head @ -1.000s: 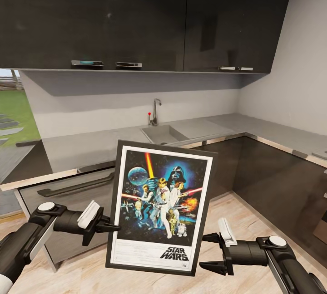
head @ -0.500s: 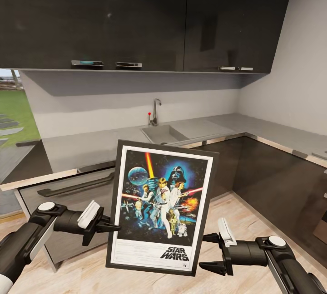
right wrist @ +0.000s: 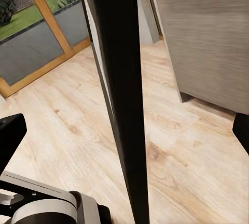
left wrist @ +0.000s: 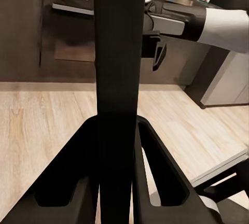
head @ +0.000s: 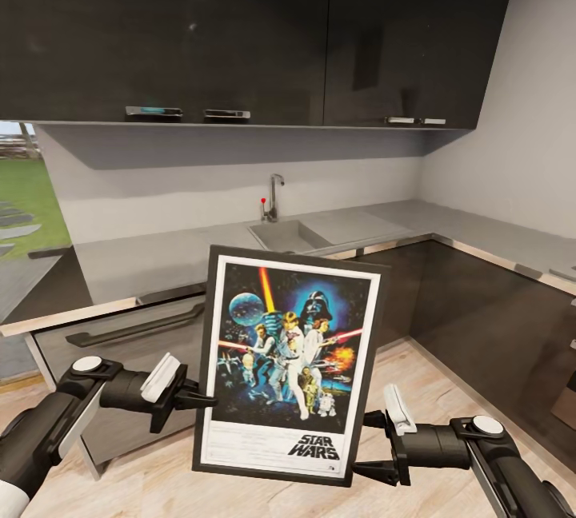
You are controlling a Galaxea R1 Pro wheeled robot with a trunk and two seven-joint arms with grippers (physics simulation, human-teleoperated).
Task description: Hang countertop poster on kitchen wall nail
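Carrying poster [head: 289, 366] upright off the countertop [head: 184, 250], above the floor, left gripper [head: 196, 400] pinching its left frame edge, right gripper [head: 370, 444] spread wide beside the right edge; keeping it vertical, advisably, toward a nail.

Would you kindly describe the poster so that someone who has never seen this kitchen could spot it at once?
Start from the long grey kitchen countertop with its sink and look in front of it, above the wooden floor. There the poster stands upright between the left gripper and the right gripper. It is the one colourful thing there: black frame, white border, "STAR WARS" lettering.
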